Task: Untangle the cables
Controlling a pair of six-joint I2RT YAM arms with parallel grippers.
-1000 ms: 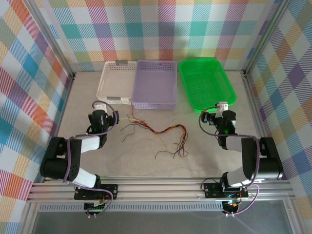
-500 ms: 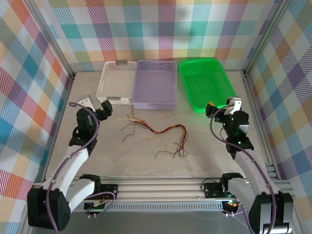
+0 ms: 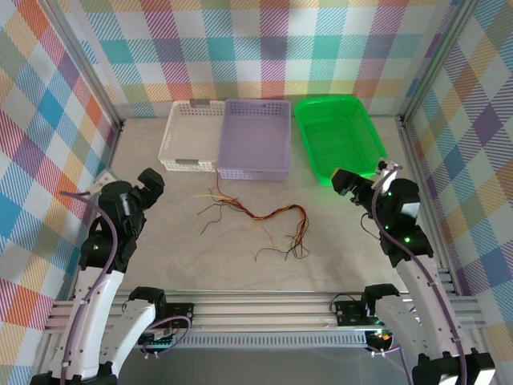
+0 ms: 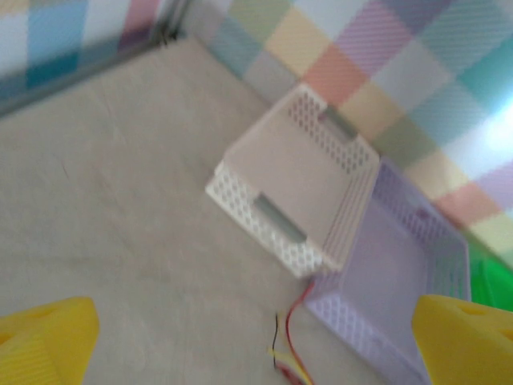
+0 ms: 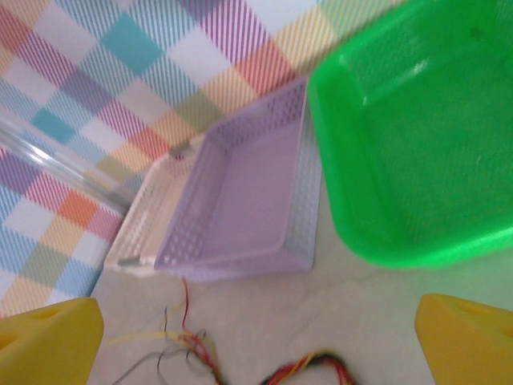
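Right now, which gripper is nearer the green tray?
Right. The right gripper hovers by the near edge of the green tray; the left gripper is left of the cables.

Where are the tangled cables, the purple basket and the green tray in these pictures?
cables [image 3: 280, 212]: top view, on the red and orange twisted middle stretch.
purple basket [image 3: 255, 132]: top view, on its bare floor.
green tray [image 3: 341, 136]: top view, on its bare floor.

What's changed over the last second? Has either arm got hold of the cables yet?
Both arms have unfolded from their tucked pose. The left gripper swung out leftward, away from the white basket; the right gripper rose, near the green tray. Both are open and empty; nothing was grasped. The cables, both baskets and the tray lie as before.
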